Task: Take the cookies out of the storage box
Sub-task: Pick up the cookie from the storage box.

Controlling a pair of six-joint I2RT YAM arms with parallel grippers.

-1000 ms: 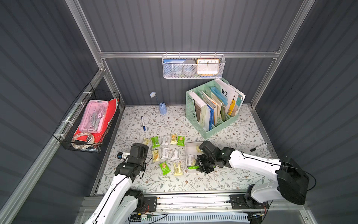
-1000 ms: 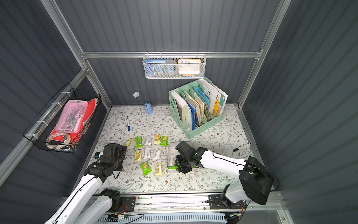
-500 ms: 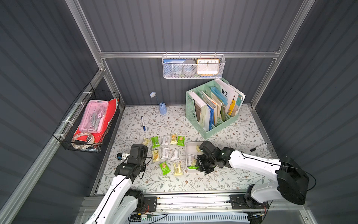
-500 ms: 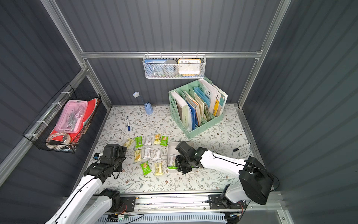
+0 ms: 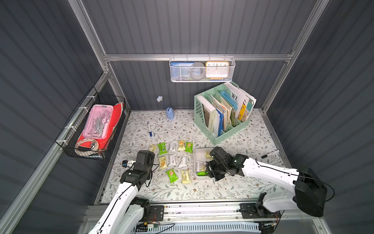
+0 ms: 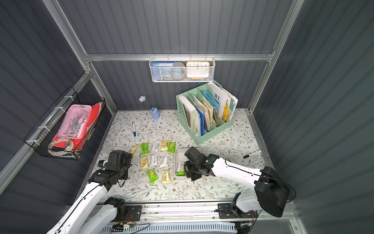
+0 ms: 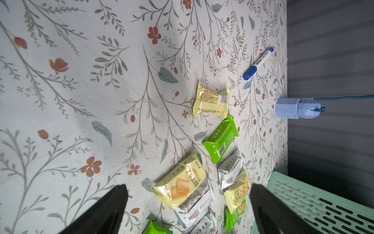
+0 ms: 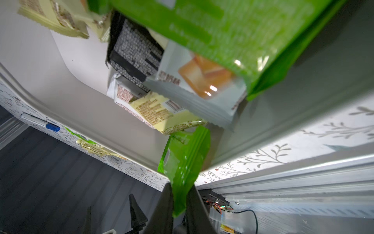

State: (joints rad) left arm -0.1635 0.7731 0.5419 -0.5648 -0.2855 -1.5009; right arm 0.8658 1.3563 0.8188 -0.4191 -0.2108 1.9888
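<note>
The storage box (image 5: 199, 155) is a shallow white tray on the floral table, seen in both top views (image 6: 179, 156). My right gripper (image 5: 210, 172) hangs over its near end, shut on the edge of a bright green cookie (image 8: 182, 160). The right wrist view shows the jaws pinching that wrapper, with the gripper (image 8: 180, 186) above the tray wall (image 8: 60, 121). More cookies lie inside: a black one (image 8: 133, 54), a white one (image 8: 202, 81) and a pale yellow one (image 8: 159, 113). Several cookies (image 5: 172, 160) lie in rows left of the box. My left gripper (image 5: 144, 157) stands open beside them, nothing between its fingers (image 7: 188, 186).
A mint-green file organizer (image 5: 222, 113) stands behind the box. A blue-capped marker (image 5: 149, 129) and a small blue device (image 5: 170, 113) lie toward the back left, and a black marker (image 5: 270, 154) lies at the right. A black wire basket (image 5: 91, 125) hangs on the left wall.
My right gripper's jaws have closed onto the green cookie at the near end of the box. The right arm has shifted slightly.
</note>
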